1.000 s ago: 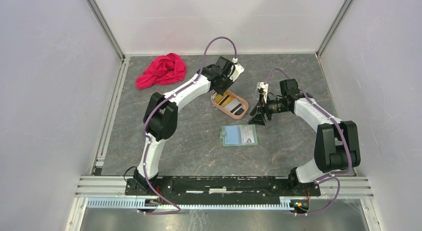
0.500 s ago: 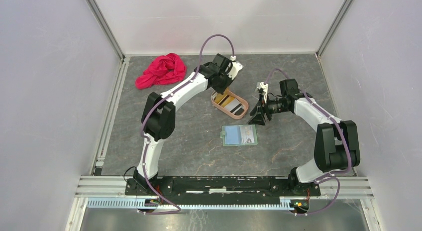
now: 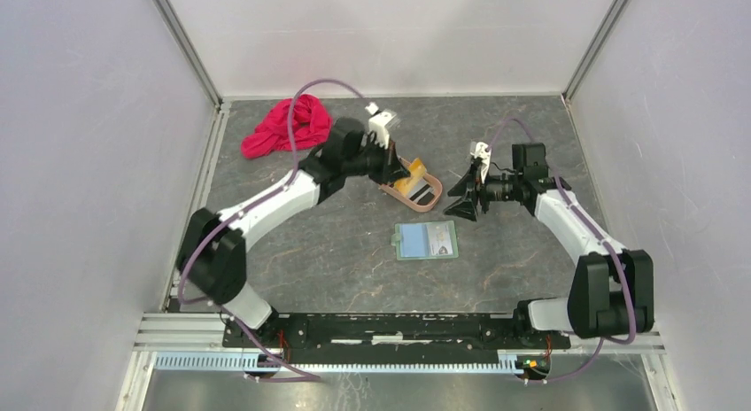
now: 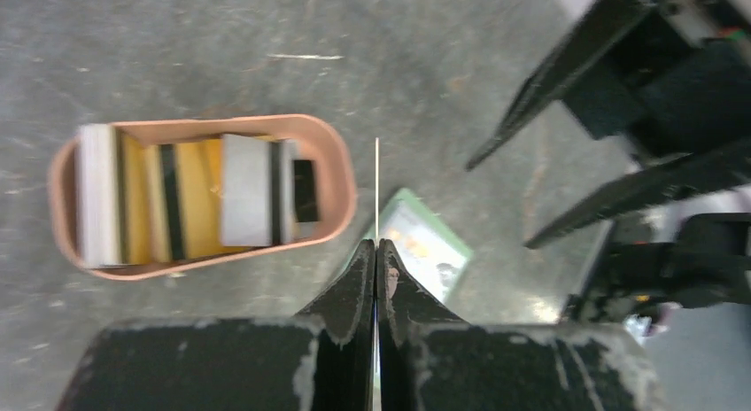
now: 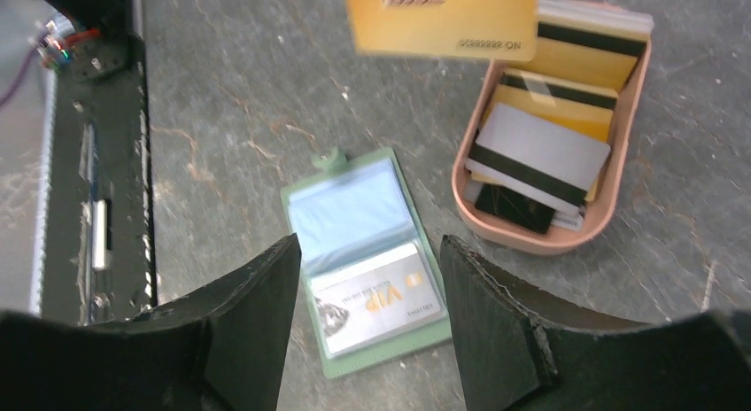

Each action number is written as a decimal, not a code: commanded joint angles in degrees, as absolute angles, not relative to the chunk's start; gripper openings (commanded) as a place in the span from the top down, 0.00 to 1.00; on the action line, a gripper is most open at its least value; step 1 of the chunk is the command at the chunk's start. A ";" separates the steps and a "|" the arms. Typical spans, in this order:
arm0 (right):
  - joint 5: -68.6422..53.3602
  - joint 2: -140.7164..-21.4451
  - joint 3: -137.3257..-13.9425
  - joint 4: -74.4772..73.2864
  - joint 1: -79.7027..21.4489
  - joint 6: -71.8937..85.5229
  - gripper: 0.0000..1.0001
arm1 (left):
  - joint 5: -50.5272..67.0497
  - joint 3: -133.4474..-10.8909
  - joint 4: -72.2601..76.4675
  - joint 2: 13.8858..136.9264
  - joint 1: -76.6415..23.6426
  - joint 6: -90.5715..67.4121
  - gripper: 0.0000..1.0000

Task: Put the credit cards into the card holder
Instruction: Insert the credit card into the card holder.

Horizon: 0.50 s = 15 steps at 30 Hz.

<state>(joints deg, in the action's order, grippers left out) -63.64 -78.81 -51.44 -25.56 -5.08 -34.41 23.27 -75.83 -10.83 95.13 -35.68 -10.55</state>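
Left claw [image 3: 396, 168]: pinched tight on one gold card [image 5: 441, 19], its jaws pressed together with only the card's thin edge between them.
Held card: it sticks straight out past the left claw's tips and is seen edge-on from that wrist as a thin pale line.
Right claw [image 5: 369, 252]: partly open and holding nothing — its two dark fingers [image 5: 257, 314] are spread well apart.
Card holder [image 3: 427, 241]: a sage-green wallet lying open and flat on the table, directly below the gap in the right claw and just beyond the left claw's tips. The inside is light blue, with a snap tab on one edge.
Card in the holder: a pale card marked VIP [image 5: 376, 296] sits in one pocket; the other pocket shows only blue.
Tray [image 4: 341, 176]: a pinkish oval dish, just beside the left claw's tips and off to one side of the right claw.
Remaining credit cards [image 4: 204, 198]: gold, grey and white cards, some with dark stripes — overlapping one another inside the tray.
Red cloth [image 3: 288, 126]: bunched up behind the left claw, well apart from the cards.
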 commanded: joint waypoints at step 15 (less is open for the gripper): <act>-65.13 -71.63 -24.74 55.29 -9.46 46.72 0.33 | 14.71 -27.22 84.08 86.57 -36.22 -69.66 0.98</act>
